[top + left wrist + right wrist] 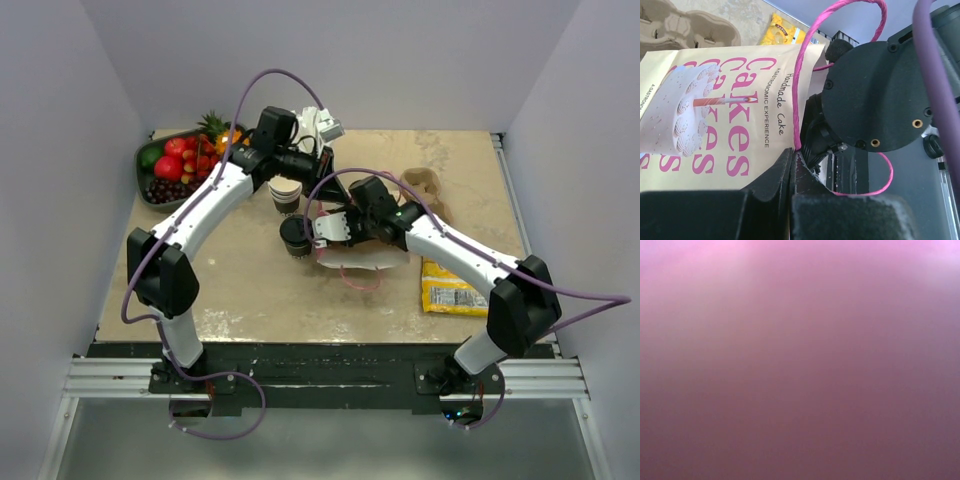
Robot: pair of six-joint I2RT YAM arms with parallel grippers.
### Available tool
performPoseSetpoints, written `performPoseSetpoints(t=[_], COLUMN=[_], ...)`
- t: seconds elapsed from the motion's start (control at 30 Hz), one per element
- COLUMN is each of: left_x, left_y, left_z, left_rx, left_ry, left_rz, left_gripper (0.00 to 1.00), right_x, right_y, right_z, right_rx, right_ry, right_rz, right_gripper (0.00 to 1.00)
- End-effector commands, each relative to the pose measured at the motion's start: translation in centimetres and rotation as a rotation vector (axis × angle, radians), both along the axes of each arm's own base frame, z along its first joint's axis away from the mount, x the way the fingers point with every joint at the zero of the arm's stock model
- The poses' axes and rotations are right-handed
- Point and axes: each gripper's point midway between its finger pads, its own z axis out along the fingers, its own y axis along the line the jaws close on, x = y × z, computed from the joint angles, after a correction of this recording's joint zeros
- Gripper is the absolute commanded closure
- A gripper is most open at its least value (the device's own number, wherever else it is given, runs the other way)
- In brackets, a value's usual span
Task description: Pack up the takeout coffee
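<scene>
Jaws first: the left gripper (792,161) has its two dark fingers squeezed almost together, and the pink handle (799,90) of the paper bag (715,100) runs straight down into their tips, so it looks clamped on that cord. Over on the other side, the right gripper (322,230) sits right beside the takeout coffee (295,238), but whether its jaws are parted or closed on the cup I cannot tell.

The coffee stands upright on the table (250,290), black lid up, just in front of the stack of cups (285,194) and just left of the bag.

It's crowded in there! The right arm's wrist (875,95), round and black, looms just beside the bag in the left wrist view, and a purple cable (935,75) crosses the corner. Further out there's a cardboard cup carrier (425,188) behind the bag, a yellow packet (450,290) to its right and a bowl of fruit (178,165) in the far left corner.

The right wrist view is one pink-purple blur with no fingers to be made out. The bag's panel is cut off at the left edge.

Its print reads "Cakes" about four times in big pink letters, then "Handmade Cake" and "A GASTRONOMIC EXPERIENCE", beside a drawn white cake with a candle. The packet's writing is too small to read.
</scene>
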Motion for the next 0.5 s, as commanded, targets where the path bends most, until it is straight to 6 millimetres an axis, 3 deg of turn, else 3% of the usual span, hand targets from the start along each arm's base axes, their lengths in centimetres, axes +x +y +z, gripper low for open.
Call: performPoseSetpoints(t=[0.0,0.17,0.33,0.47], left_x=[0.3,1.3,1.5,1.6], left_y=[0.4,1.2,1.4,1.3], left_z=[2.0,1.9,1.4,0.8], left_rx=[-0.060,-0.074,-0.072,-0.065], left_ry=[0.002,0.035,0.047,0.059], left_rz=[-0.022,0.011,0.011,0.009], left_gripper=[1.00,1.00,1.00,1.00], right_x=[1.4,1.1,-0.1,-0.9], right_y=[-0.4,-1.5,-1.1,-0.2], right_z=[1.4,1.6,2.6,4.6], right_rx=[0.065,0.111,0.186,0.261], right_ry=[-0.071,-0.115,-0.120,-0.145], right_rz=[-0.060,-0.092,-0.060,-0.014], right_gripper=[1.00,1.00,1.00,1.00])
